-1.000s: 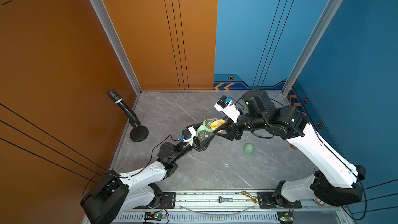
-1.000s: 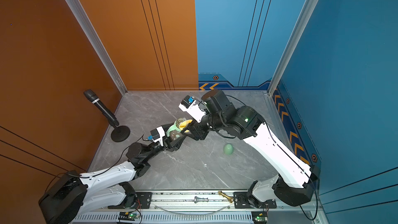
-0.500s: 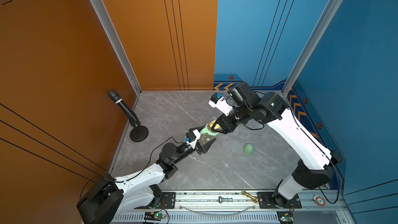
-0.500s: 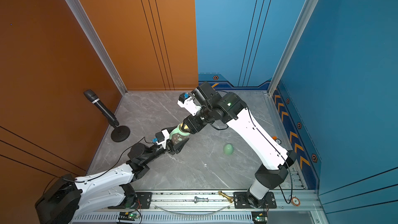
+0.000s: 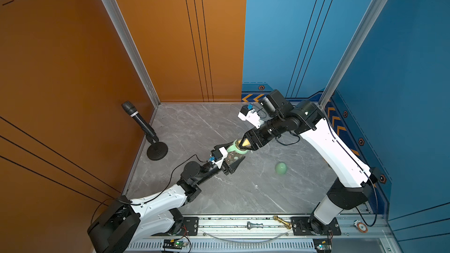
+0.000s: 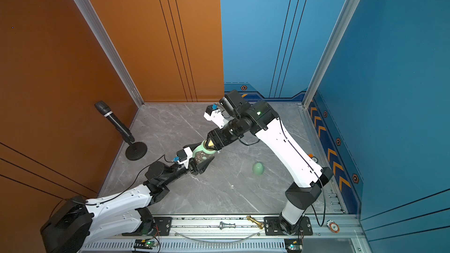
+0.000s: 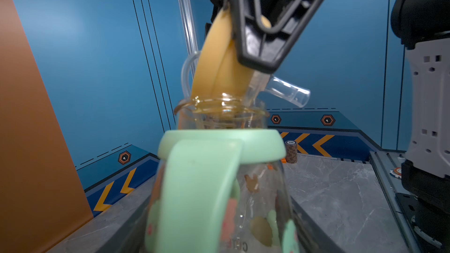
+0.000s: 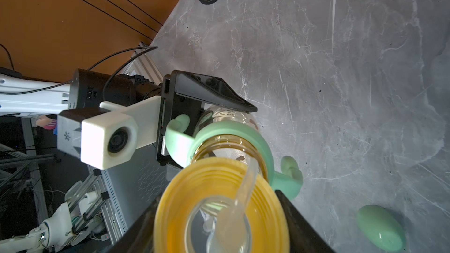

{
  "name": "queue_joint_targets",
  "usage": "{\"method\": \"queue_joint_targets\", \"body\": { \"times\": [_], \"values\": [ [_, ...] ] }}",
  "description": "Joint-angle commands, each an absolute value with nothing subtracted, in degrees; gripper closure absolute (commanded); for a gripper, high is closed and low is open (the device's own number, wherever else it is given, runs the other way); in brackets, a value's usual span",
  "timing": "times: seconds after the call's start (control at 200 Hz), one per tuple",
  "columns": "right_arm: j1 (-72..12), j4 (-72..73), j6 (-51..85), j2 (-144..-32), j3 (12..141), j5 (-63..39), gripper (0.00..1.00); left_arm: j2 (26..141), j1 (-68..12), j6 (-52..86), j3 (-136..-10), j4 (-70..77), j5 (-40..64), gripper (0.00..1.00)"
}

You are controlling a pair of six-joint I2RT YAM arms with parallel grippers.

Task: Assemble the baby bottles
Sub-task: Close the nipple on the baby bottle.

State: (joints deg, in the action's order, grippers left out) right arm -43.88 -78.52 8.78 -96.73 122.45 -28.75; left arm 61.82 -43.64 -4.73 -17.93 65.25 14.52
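Since a second ago both arms sank slightly at table-centre: left gripper point(image 5: 231, 160) clamps one bottle body point(image 8: 227, 118) (ring point(image 7: 219, 142) on), right gripper point(image 7: 261, 52) pinches one yellow collar point(image 8: 219, 205) at its mouth; one dome cap point(image 5: 280, 168) lies apart.

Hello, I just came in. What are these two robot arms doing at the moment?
They are putting a baby bottle together. The left pincer is shut on the clear bottle body, which already wears the mint-green handled ring. The right pincer holds the yellow collar with its straw tilted at the bottle's open neck; it is not screwed on yet. The mint-green dome cap lies alone on the table.
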Motion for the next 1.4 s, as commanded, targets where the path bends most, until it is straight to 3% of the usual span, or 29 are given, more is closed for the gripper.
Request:
{"method": "queue_joint_targets", "body": {
  "times": [0.0, 0.31, 0.485, 0.681, 0.831, 0.946, 1.076, 1.231, 1.396],
  "values": [
    [-44.2, -79.4, 10.9, -98.2, 123.3, -32.0, 0.27, 61.0, -44.6, -4.7, -19.5, 70.4, 15.8, 0.66],
    [-44.3, -76.3, 14.2, -97.5, 123.7, -30.2, 0.19, 60.7, -44.9, -4.2, -19.3, 71.0, 14.9, 0.67],
    [-44.2, -65.4, 18.0, -91.5, 118.5, -30.5, 0.02, 60.7, -45.0, -4.2, -19.2, 71.3, 14.2, 0.67],
    [-40.7, -59.2, 24.1, -85.3, 113.7, -21.9, 0.00, 60.8, -45.1, -4.3, -19.2, 71.7, 13.3, 0.67],
    [-35.5, -45.7, 31.7, -73.3, 99.9, -17.0, 0.00, 61.0, -45.2, -4.3, -19.0, 72.8, 11.9, 0.67],
    [-36.4, -30.8, 35.5, -59.8, 84.1, -13.6, 0.00, 61.2, -45.2, -4.0, -19.3, 73.3, 9.9, 0.67],
    [-42.3, -0.5, 34.4, -47.5, 58.0, -13.1, 0.00, 62.1, -45.3, -2.9, -21.0, 74.2, 10.3, 0.67],
    [-46.8, 20.1, 30.8, -46.4, 44.3, -11.7, 0.00, 63.2, -46.5, -2.2, -22.9, 74.0, 9.0, 0.67],
    [-49.7, 30.3, 27.7, -51.0, 41.8, -11.6, 0.00, 63.7, -48.2, -3.1, -24.5, 73.0, 8.5, 0.67]
  ]
}}
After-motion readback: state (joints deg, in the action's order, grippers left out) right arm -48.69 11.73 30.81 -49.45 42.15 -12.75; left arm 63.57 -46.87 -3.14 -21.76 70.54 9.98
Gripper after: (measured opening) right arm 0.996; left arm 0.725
